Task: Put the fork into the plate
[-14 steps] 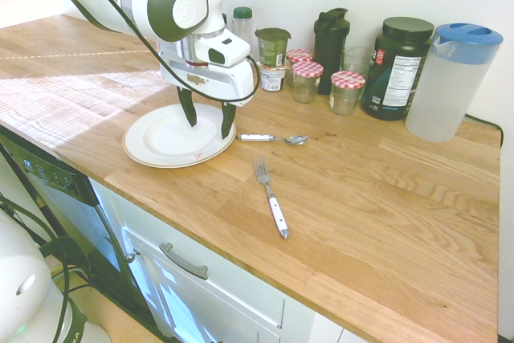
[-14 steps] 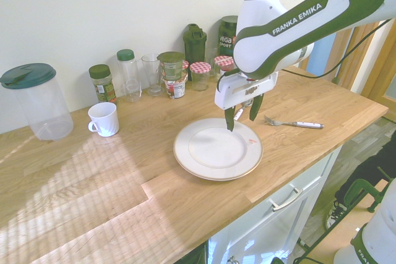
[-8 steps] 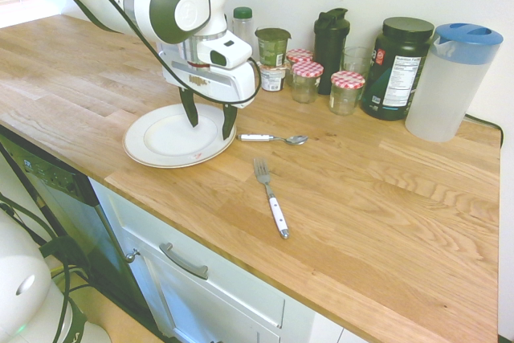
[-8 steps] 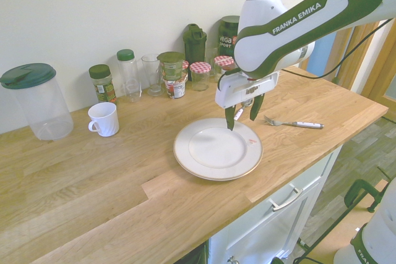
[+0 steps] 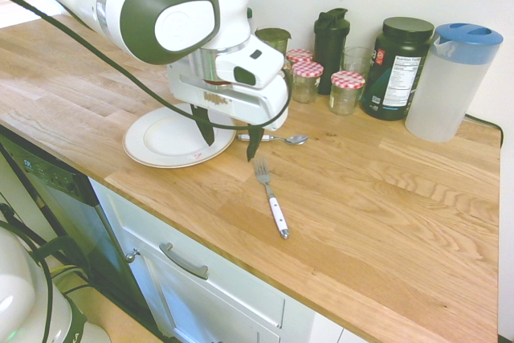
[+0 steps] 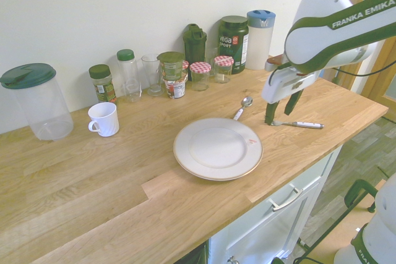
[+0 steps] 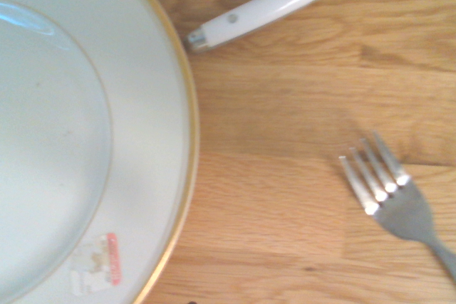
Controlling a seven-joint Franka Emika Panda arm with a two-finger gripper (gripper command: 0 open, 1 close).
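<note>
1. One round white plate (image 5: 165, 142), at the left of the first exterior view, lies flat on the wooden counter (image 5: 361, 222), its middle bare, probably left so to receive the fork.
2. Next comes the gripper (image 5: 231, 151), its fingers spread wide with nothing between them. It hangs between plate and fork, presumably kept wide so it can straddle the cutlery.
3. Just beside the plate lies the spoon (image 5: 295, 140), its handle end towards the rim. It looks like a bystander, and a careless sweep might nudge it.
4. The fork (image 5: 275, 208) lies on the counter, off the plate, tines towards the gripper and white handle towards the counter's front edge. A grip across its neck or handle seems sensible; being slim and flat, it may need a low, square approach.
5. Further right, the shaker (image 5: 329, 50), dark tub (image 5: 395, 70) and blue-lidded pitcher (image 5: 450, 78) stand near the wall, apparently out of the way.
</note>
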